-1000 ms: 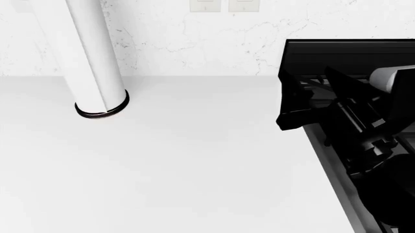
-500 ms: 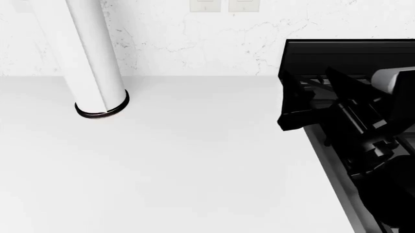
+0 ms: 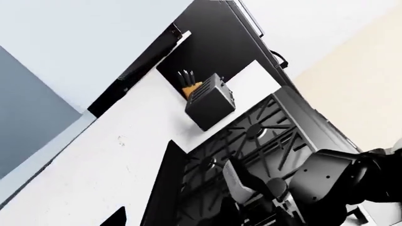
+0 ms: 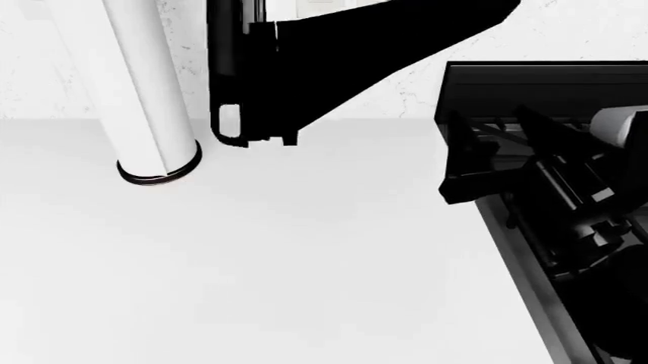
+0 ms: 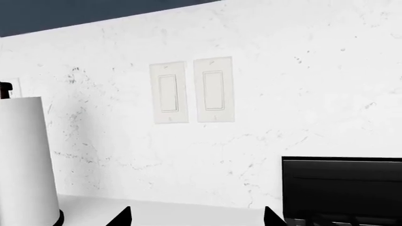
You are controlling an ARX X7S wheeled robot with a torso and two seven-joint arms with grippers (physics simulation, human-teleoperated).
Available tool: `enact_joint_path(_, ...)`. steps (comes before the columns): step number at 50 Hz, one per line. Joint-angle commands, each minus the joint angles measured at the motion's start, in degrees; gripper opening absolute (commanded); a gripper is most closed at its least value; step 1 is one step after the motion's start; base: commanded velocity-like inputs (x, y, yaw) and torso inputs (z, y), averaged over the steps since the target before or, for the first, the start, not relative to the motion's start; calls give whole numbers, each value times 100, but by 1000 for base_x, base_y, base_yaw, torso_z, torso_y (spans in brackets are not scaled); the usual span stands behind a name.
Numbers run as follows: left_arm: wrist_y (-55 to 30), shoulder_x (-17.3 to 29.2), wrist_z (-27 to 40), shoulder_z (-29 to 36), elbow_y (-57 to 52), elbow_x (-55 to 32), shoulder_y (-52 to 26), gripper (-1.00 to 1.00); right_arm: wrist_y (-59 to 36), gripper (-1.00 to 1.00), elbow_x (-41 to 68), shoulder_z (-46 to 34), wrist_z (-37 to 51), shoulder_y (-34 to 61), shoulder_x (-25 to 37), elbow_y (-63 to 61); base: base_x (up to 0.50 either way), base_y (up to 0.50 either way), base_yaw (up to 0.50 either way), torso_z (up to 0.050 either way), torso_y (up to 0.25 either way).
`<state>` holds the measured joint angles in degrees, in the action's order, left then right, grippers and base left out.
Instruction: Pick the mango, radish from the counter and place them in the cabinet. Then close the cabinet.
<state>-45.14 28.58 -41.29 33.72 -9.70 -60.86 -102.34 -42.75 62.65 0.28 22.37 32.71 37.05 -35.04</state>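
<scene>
The mango and the radish are out of view in every frame, and I cannot make out the cabinet. The white counter lies bare in front of me. My right gripper hovers over the counter's right edge by the stove, pointing at the back wall. In the right wrist view its fingertips stand wide apart, open and empty. A black part of my left arm hangs down from above. In the left wrist view, one fingertip of my left gripper sits far to the side; nothing shows between the fingers.
A white paper towel roll stands at the back left of the counter and also shows in the right wrist view. The black gas stove is at the right. A black knife block stands beyond the stove. Two wall switches are on the marbled backsplash.
A black part of my left arm has come into the head view from above. The right gripper has drifted slightly to the right over the stove edge.
</scene>
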Motion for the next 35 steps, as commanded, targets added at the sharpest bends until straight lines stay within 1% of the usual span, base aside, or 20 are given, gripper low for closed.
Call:
enact_joint_path(1, -529, 12, 713, 420, 218, 299, 211, 100, 22, 100, 53, 69, 18, -18, 50, -14, 0, 0, 0, 0, 0)
enact_joint_path(8, -591, 5, 1361, 574, 509, 672, 547, 100, 76, 100, 33, 104, -3, -78, 61, -7, 0, 0, 0, 0, 0)
enact_joint_path(14, -639, 172, 1617, 729, 384, 788, 954, 100, 100, 100, 49, 139, 5, -116, 74, -12, 0, 0, 0, 0, 0)
enact_joint_path(20, -564, 317, 1901, 752, 303, 899, 1324, 100, 91, 100, 103, 177, 37, -106, 105, -33, 0, 0, 0, 0, 0)
enact_joint_path(24, -513, 331, 2401, 663, 422, 1081, 1512, 100, 124, 100, 140, 240, 76, -119, 119, -127, 0, 0, 0, 0, 0)
enact_joint_path(26, -569, 324, 2642, 562, 461, 1044, 1585, 100, 198, 100, 88, 287, 93, -128, 102, -184, 0, 0, 0, 0, 0)
enact_joint_path(27, -680, 316, 2886, 440, 453, 941, 1642, 100, 230, 100, 148, 364, 179, -125, 68, -208, 0, 0, 0, 0, 0)
enact_joint_path(29, -822, 341, 3216, 302, 342, 813, 1749, 100, 265, 100, 199, 479, 355, -105, 35, -260, 0, 0, 0, 0, 0)
enact_joint_path(31, -788, 406, 3487, 120, 144, 707, 1940, 100, 372, 100, 85, 590, 440, -118, 31, -358, 0, 0, 0, 0, 0)
enact_joint_path(35, -766, 504, 3877, -80, -192, 595, 2196, 100, 518, 100, 67, 868, 631, -93, 59, -537, 0, 0, 0, 0, 0)
